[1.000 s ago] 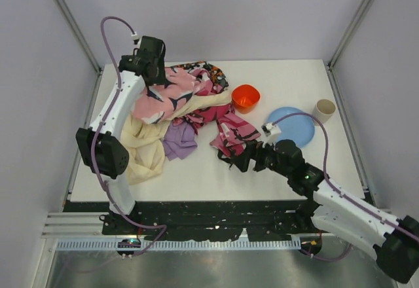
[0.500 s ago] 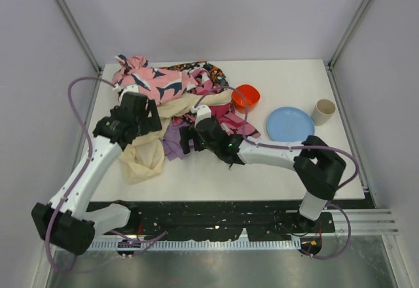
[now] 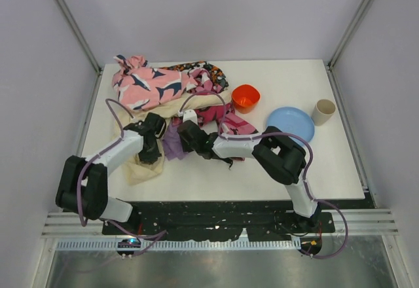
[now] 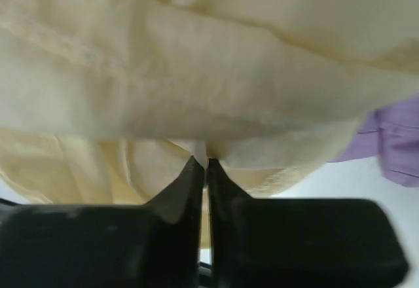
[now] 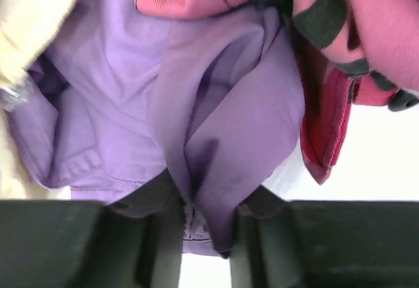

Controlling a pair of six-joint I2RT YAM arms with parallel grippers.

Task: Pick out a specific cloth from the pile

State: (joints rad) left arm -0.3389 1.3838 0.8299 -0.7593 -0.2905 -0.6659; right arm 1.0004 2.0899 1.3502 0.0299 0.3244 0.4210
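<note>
Both arms pulled nearer | right fingers (image 5: 249,235) pinch lavender cloth (image 5: 118,105) (fold between tips) | left fingers (image 4: 183,190) nip cream-yellow cloth (image 4: 196,72)

The cloth (image 5: 222,124) is smooth matt fabric; the cream-yellow garment (image 4: 196,72) looks gauzy.

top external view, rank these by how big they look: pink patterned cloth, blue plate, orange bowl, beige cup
Largest to smallest:
1. pink patterned cloth
2. blue plate
3. orange bowl
4. beige cup
The bowl and the cup look close in size. The bowl seems only slightly bigger, so that last step is unsure.
</note>
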